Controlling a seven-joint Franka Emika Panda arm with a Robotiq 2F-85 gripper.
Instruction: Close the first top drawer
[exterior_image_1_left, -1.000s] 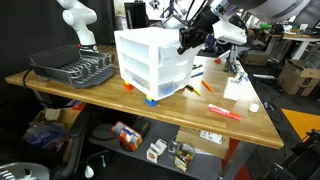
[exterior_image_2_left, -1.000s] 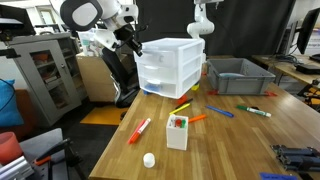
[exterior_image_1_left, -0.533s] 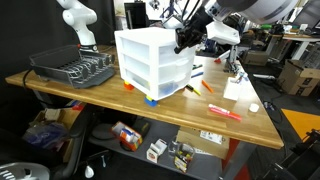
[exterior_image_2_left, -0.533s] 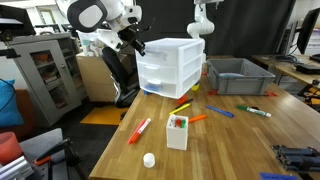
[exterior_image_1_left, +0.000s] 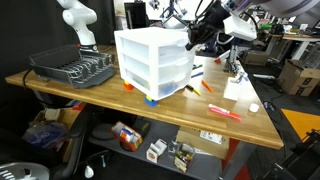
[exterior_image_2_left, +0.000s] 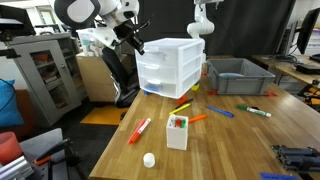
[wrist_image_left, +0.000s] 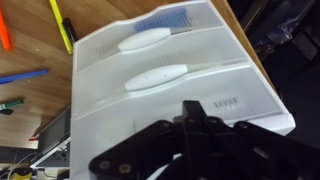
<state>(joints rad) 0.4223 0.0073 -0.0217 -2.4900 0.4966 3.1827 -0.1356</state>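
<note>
Hangs with pincer (exterior_image_2_left: 136, 42) pinched together, just beside the front of the first top drawer (exterior_image_2_left: 160, 51). Sits seemingly flush within the cabinet (exterior_image_1_left: 148, 62) on the desk (exterior_image_2_left: 245, 135).

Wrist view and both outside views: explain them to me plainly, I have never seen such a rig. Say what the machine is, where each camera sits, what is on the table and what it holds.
The machine is a robot arm; the dark claw at its end is its grasping tool. Two pictures come from cameras standing off from the table on different sides. The third comes from a camera on the wrist, looking past the tool down onto the cabinet. On the wooden table stand that white plastic drawer cabinet, a dark dish rack, a small white box and scattered markers. The tool is by the top drawer, fingers together, holding nothing.
</note>
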